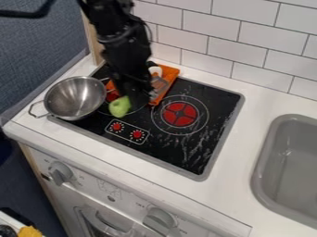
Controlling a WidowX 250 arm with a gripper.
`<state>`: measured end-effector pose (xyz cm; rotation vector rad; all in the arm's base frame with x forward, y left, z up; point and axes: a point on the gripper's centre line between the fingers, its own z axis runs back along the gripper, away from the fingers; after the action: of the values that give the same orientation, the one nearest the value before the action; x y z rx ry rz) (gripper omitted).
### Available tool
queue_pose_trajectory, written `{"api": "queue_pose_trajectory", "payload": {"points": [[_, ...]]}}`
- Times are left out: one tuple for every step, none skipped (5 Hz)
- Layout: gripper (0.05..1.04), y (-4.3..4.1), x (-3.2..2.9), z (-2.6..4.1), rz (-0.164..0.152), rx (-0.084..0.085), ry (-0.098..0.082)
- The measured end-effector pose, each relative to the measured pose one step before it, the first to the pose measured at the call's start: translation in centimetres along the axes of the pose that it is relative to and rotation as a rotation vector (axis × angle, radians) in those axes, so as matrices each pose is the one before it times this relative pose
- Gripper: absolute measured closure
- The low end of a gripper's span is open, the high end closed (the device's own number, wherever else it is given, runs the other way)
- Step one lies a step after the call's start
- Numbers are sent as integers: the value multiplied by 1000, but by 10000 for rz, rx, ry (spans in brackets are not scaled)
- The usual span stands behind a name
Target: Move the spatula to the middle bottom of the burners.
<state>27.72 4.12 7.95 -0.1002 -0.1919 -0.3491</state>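
Observation:
The gripper (139,95) hangs low over the back left part of the black stove (210,99), beside an orange tray-like piece (168,76). Just right of the gripper, a small greyish flat piece (160,84) lies over the orange one; it looks like the spatula's blade. The dark arm hides any handle, and contact with the gripper cannot be made out. A green, pear-like object (119,106) sits at the gripper's lower left, over the left burner.
A metal pan (75,98) with a wire handle stands over the stove's left edge. The right burner (180,114) has a red centre. Red knob marks (136,134) lie near the front. A grey sink (291,171) is at the right, and a tiled wall (235,37) runs behind.

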Motion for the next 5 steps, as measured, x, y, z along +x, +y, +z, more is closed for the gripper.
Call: {"api": "queue_pose_trajectory", "payload": {"points": [[754, 1267, -727, -1064, 249, 639, 301], [754, 1015, -770, -2559, 495, 325, 701], [754, 147, -307, -1734, 209, -37, 352], [685, -258, -517, -969, 63, -72, 188], [381, -493, -366, -98, -32, -34, 36]]}}
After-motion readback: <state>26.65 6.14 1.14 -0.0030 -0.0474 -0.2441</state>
